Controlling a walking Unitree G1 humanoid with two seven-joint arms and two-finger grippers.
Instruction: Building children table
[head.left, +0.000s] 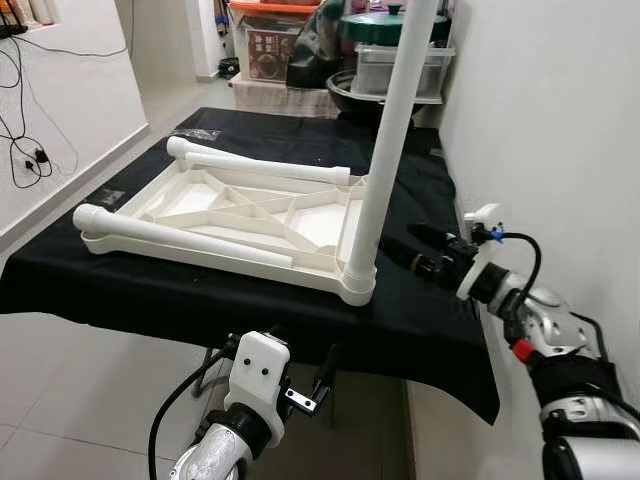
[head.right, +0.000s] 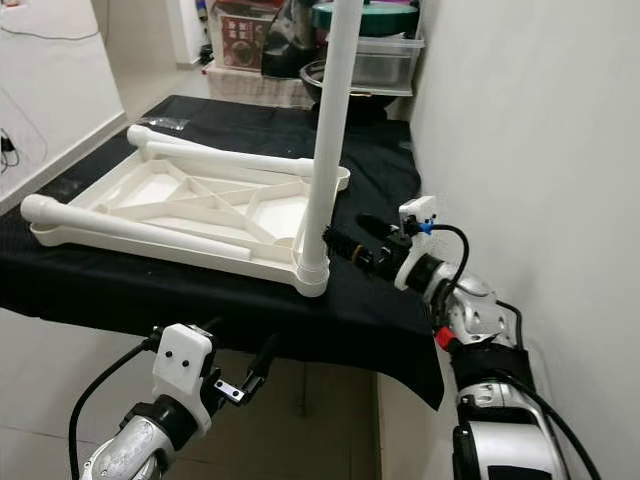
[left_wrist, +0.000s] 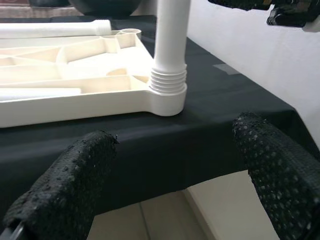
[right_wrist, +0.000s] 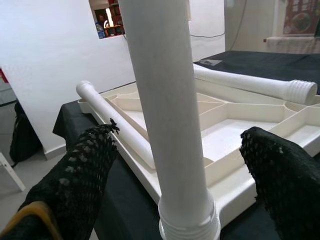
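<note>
So the white tabletop (head.left: 240, 215) is lying upside down on a table draped in black cloth (head.left: 420, 320), ribbed underside facing up. One white leg (head.left: 385, 150) stands upright in the tabletop's corner socket nearest the robot's right side; its top end is cut off by the upper edge of both eye views, so no telling how tall it is. The thread rings at its base are visible just above the socket in the left wrist view.

Two more loose legs (head.left: 180, 240) are lying flat across the tabletop, one along the near edge and another (head.left: 265, 167) along the far edge, threaded end pointing toward the upright leg.

The right gripper (head.right: 345, 243) is level with the lower part of the upright leg, just beside it on the wall side. Its fingers (right_wrist: 85, 175) are spread wide with the leg just ahead of their tips, not touching it as far as I can see.

The left gripper (head.left: 275, 365) is a little higher than the near edge of the table, in front of the tabletop, fingers (left_wrist: 65, 190) apart and holding nothing.

Behind the tabletop there's a pile of storage boxes (head.left: 400, 65) and a dark bowl-ish thing, partly hidden by the leg. Hard to make out what's in them.
</note>
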